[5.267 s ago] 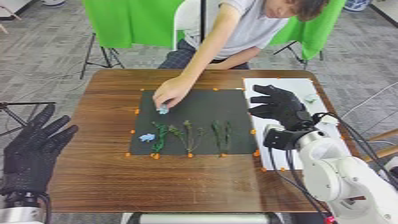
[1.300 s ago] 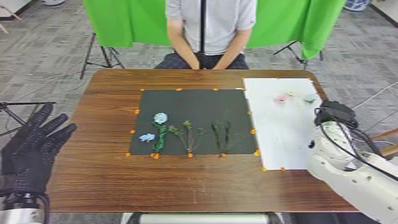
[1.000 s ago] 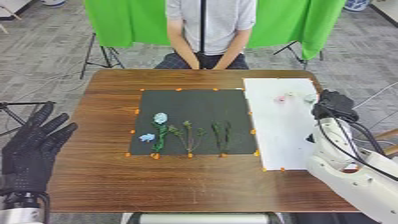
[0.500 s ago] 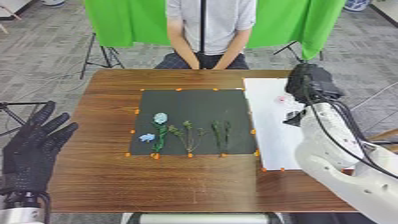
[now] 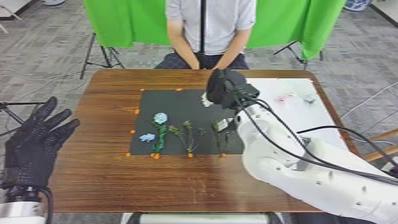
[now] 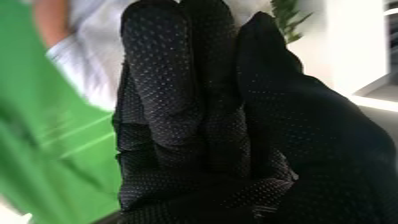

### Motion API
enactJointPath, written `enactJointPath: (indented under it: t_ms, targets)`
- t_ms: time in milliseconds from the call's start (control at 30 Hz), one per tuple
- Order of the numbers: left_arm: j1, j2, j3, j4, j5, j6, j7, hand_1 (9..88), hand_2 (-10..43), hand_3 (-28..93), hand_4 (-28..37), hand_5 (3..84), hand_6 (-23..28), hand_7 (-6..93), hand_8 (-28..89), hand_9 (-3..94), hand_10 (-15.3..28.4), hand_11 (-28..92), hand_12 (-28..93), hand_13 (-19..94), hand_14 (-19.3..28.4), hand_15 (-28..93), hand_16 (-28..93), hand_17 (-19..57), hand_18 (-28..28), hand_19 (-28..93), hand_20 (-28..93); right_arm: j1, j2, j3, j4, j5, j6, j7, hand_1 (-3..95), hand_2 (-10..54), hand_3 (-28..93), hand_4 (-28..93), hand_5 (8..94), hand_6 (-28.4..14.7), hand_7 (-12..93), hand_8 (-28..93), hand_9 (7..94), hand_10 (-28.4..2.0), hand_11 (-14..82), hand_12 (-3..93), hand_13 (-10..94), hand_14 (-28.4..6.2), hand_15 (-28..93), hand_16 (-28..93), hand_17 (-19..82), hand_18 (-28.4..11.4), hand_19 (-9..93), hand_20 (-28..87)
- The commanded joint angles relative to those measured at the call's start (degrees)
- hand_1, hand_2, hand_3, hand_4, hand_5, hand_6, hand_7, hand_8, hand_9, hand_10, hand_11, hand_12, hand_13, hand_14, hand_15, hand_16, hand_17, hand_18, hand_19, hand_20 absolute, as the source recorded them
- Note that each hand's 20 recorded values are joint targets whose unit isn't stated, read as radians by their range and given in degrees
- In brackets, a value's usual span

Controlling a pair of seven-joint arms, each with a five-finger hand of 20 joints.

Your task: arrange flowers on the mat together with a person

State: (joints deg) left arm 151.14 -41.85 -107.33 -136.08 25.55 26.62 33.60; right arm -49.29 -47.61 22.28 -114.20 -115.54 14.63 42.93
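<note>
We judge the step in hand to be placing another bloom: our right hand (image 5: 229, 86) is over the far right part of the dark mat (image 5: 187, 98), with a white flower (image 5: 206, 100) at its fingertips. The fingers lie close together, thumb brought in against them, and we read this as a light pinch; the glove hides the exact contact. A bit of green leaf (image 6: 286, 20) shows by the thumb tip, though we can't tell whether it belongs to the bloom. On the mat, a pale blue flower (image 5: 160, 118) tops a green stem, a light blue flower (image 5: 147, 137) lies beside that stem, and a leafy sprig (image 5: 188, 136) has no bloom at its tip. Next we should probably lower the white flower above that sprig and part the fingers gently, lest it cling to the glove. A pink flower (image 5: 281, 99) lies on the white sheet (image 5: 286, 86). Our left hand (image 5: 32, 152) is off the tabletop (image 5: 169, 185), fingers extended and spread, holding nothing.
</note>
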Motion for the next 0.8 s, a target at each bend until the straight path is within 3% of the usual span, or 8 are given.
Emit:
enactJointPath:
  t_ms: [33,233,300,367,433,633,800]
  targets:
    - [-0.8,-0.68,0.60,0.69,0.90,-1.10,-1.34,21.2,7.0,76,-24.2,31.6,5.0,10.0,-8,30.2,15.1,19,12,20,21.7,45,-5,-9.2,17.5,38,16,6.5,-9.9,-7.6,5.3,3.8,-1.7,-2.5,61.4,-9.5,68,-28,82.9,2.3,25,2,92.0,-4.2,8.2,36.0,84,0.3,40,34,33,-14.8,78,4]
    - [-3.2,-0.61,1.85,1.47,1.21,-1.86,-2.21,21.2,7.0,76,-24.2,31.6,5.0,10.0,-8,30.2,15.1,19,12,20,21.6,45,-5,-9.2,17.5,38,16,8.1,-13.8,-11.7,9.8,6.3,-1.2,-3.0,61.3,-9.5,68,-28,82.4,2.5,25,2,92.0,-4.2,8.3,35.8,84,0.2,40,33,33,-14.8,77,5]
    - [-4.0,-1.11,2.01,1.66,1.68,-2.16,-3.18,21.3,7.1,75,-24.3,31.6,5.0,9.9,-8,30.2,15.1,19,12,20,21.6,45,-5,-9.2,17.5,38,16,8.3,-14.8,-12.8,11.2,7.4,-1.0,-3.1,61.2,-9.5,68,-28,82.2,2.7,25,1,91.8,-4.2,8.3,35.7,84,0.2,40,33,33,-14.8,77,5]
    - [-4.1,-0.71,2.22,1.73,1.39,-2.19,-2.97,21.3,7.1,75,-24.2,31.6,5.0,10.0,-8,30.2,15.2,19,12,20,21.6,45,-5,-9.2,17.5,38,16,8.3,-15.6,-13.9,12.5,7.7,-1.2,-2.5,61.0,-9.5,68,-28,82.1,2.8,25,1,91.8,-4.1,8.4,35.6,84,0.1,40,33,33,-14.8,77,5]
    - [-4.3,0.70,2.85,2.01,0.31,-1.69,-1.69,21.3,7.1,75,-24.2,31.6,5.0,10.0,-8,30.2,15.2,19,12,20,21.6,45,-5,-9.2,17.5,38,16,8.7,-16.0,-15.2,13.6,8.9,-0.8,-2.0,61.0,-9.5,68,-28,82.0,2.9,25,1,91.7,-4.0,8.4,35.6,84,0.0,40,33,33,-14.8,77,6]
    - [-4.9,0.51,3.08,2.21,0.34,-1.94,-2.28,21.2,7.0,76,-24.2,31.6,5.0,10.0,-8,30.2,15.1,19,12,20,21.7,45,-5,-9.2,17.5,38,16,9.6,-16.6,-17.5,15.8,11.0,0.5,-0.7,60.3,-9.5,68,-28,81.3,3.6,26,1,92.0,-3.8,8.8,35.4,84,-0.5,41,33,33,-14.9,77,6]
    - [-4.8,0.72,3.33,2.23,0.26,-1.84,-1.88,21.3,7.0,76,-24.3,31.7,5.0,10.0,-8,30.2,15.1,19,12,20,21.7,45,-5,-9.2,17.5,38,16,10.5,-16.7,-18.5,16.4,10.9,3.6,-0.5,60.2,-9.5,67,-28,80.8,4.0,27,0,92.1,-3.9,8.8,35.4,84,-0.6,41,32,32,-15.0,77,7]
